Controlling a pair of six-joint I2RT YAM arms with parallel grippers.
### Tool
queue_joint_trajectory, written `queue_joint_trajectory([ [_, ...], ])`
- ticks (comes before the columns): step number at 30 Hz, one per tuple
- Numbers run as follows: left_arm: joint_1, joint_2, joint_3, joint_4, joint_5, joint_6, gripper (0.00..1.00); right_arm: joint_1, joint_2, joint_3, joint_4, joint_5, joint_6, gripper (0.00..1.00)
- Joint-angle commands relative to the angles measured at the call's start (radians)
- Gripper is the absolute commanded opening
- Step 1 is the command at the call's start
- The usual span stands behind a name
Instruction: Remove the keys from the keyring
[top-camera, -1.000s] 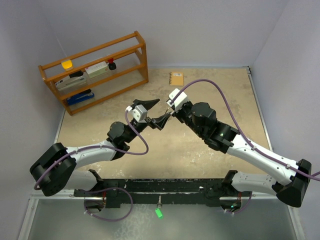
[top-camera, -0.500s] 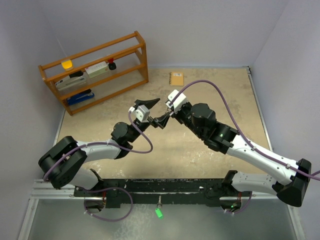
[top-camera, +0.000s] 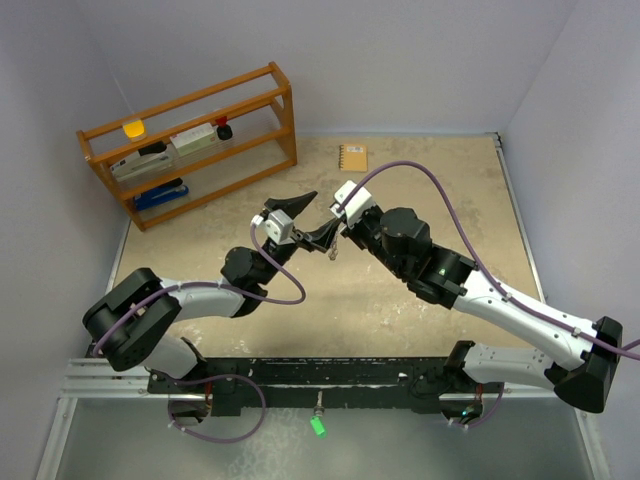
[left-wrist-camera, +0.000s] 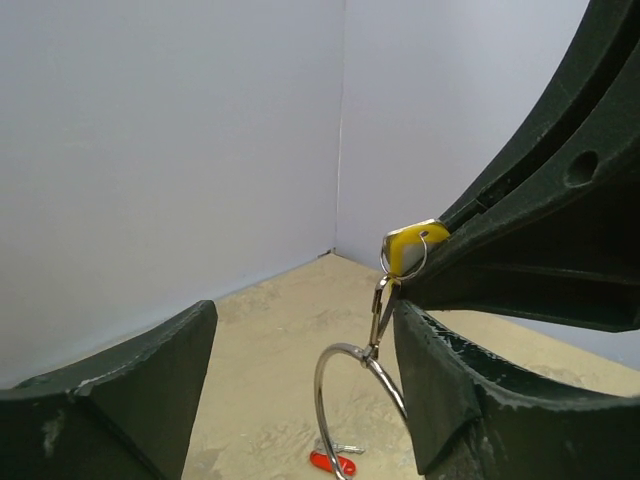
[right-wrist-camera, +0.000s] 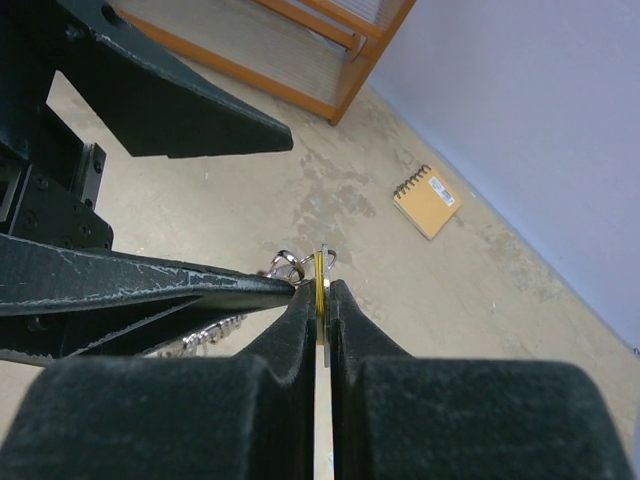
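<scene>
My right gripper (right-wrist-camera: 320, 292) is shut on the pale yellow key (right-wrist-camera: 320, 268) and holds it above the table; it also shows in the top view (top-camera: 340, 226). From the yellow key (left-wrist-camera: 412, 247) a small clasp (left-wrist-camera: 382, 315) hangs, and from it the silver keyring (left-wrist-camera: 338, 392). A red-headed key (left-wrist-camera: 332, 463) and a silver key (left-wrist-camera: 350, 447) show low on the ring. My left gripper (left-wrist-camera: 300, 320) is open, its fingers spread wide on either side of the ring. One left finger (right-wrist-camera: 150, 285) has its tip against the clasp beside the right fingers. The ring dangles in the top view (top-camera: 333, 250).
A small orange notebook (top-camera: 352, 158) lies at the back of the table (top-camera: 420, 330). A wooden shelf rack (top-camera: 190, 140) with small items stands at the back left. Grey walls (top-camera: 560, 110) close in the sides and back.
The left arm's elbow has swung to the right while its gripper stayed beside the right gripper. The keyring now hangs visibly below the two grippers.
</scene>
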Motion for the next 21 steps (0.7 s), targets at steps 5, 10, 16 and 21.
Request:
queue_joint_trajectory([
  [5,-0.008,0.015,-0.002,0.072,-0.006,-0.040,0.61,0.010,-0.009,0.057,0.061,0.022,0.005,0.00],
  [10,-0.022,0.020,-0.004,0.067,-0.024,-0.029,0.61,0.015,-0.003,0.061,0.063,0.022,0.007,0.00],
  [16,-0.049,0.037,0.000,0.070,-0.040,-0.011,0.60,0.020,0.010,0.068,0.065,0.027,0.013,0.00],
  [21,-0.071,0.044,0.002,0.067,-0.073,0.017,0.61,0.024,0.012,0.071,0.066,0.026,0.014,0.00],
])
